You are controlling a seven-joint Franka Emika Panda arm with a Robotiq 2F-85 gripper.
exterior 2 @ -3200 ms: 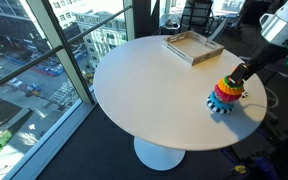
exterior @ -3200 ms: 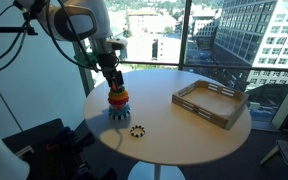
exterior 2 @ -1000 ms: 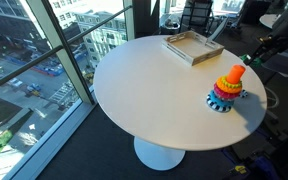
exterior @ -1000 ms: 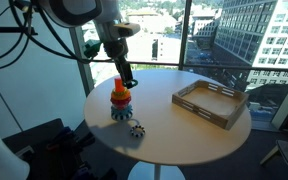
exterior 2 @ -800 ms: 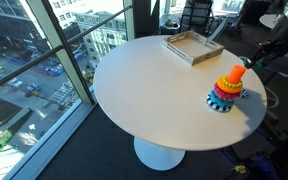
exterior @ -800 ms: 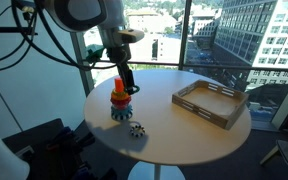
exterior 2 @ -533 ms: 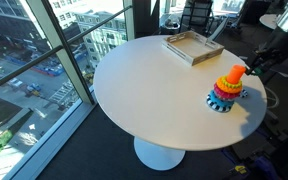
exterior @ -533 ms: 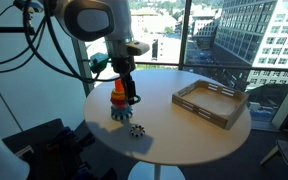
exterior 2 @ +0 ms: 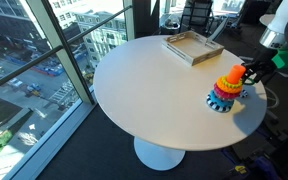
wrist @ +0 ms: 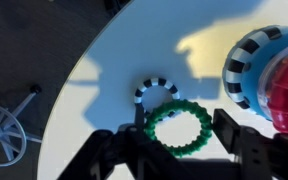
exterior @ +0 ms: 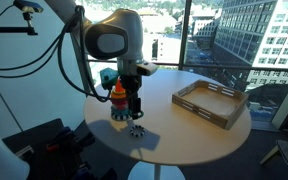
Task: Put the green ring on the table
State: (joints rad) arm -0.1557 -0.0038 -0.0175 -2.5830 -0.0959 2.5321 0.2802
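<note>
The green ring (wrist: 181, 127), teal and knobbly, sits between my gripper's (wrist: 182, 135) two fingers, which are shut on its sides, just above the white table (wrist: 104, 80). In an exterior view my gripper (exterior: 136, 112) hangs low next to the stacking toy (exterior: 118, 100), above the table (exterior: 184, 130). The toy keeps its red, orange and yellow rings on a blue toothed base; it also shows in the wrist view (wrist: 269, 75) and in an exterior view (exterior 2: 226, 92). The ring itself can be made out in both exterior views.
A black-and-white ring (wrist: 144, 90) lies on the table right below the green ring, also visible in an exterior view (exterior: 136, 130). A wooden tray (exterior: 212, 103) stands at the table's far side (exterior 2: 192, 46). The table edge is close by.
My gripper left the toy's top, rose, then came down beside the toy toward the table with the green ring in it. The toy and the black-and-white ring have not moved.
</note>
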